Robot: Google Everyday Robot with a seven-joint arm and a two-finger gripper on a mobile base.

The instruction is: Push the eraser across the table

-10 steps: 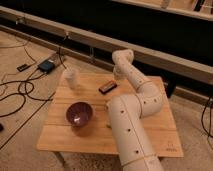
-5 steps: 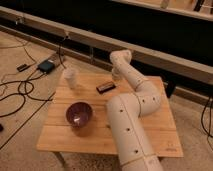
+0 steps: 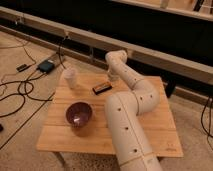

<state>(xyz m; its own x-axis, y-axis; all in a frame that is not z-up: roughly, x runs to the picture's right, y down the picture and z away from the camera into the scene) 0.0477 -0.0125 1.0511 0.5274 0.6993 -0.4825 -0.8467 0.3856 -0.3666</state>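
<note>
Reaching over the counter (image 3: 150, 131) from the 6 o'clock edge, the white arm (image 3: 127, 120) ran up past its elbow and bent back toward 12 o'clock, and the gripper (image 3: 114, 77) came down near the far edge of the wooden planks. Whether the fingers were open or closed could not be told; they were hidden under the wrist. The eraser (image 3: 101, 88), a small dark block with a reddish face, lay flat on the counter at about 8 o'clock from the gripper, just beside it, its long side slanting up toward the right. Contact between gripper and eraser could not be made out. Out at 9 o'clock from the eraser, near the far left corner, a white ridged object (image 3: 70, 77) stood upright. Down at 7 o'clock from the eraser, well apart from it, a dark purple bowl (image 3: 79, 113) sat upright on the left half of the counter, beside the arm's thick lower segment. Off the counter at 10 o'clock, a small dark box (image 3: 46, 66) lay on the floor with black cables (image 3: 20, 92) looping around it.
</note>
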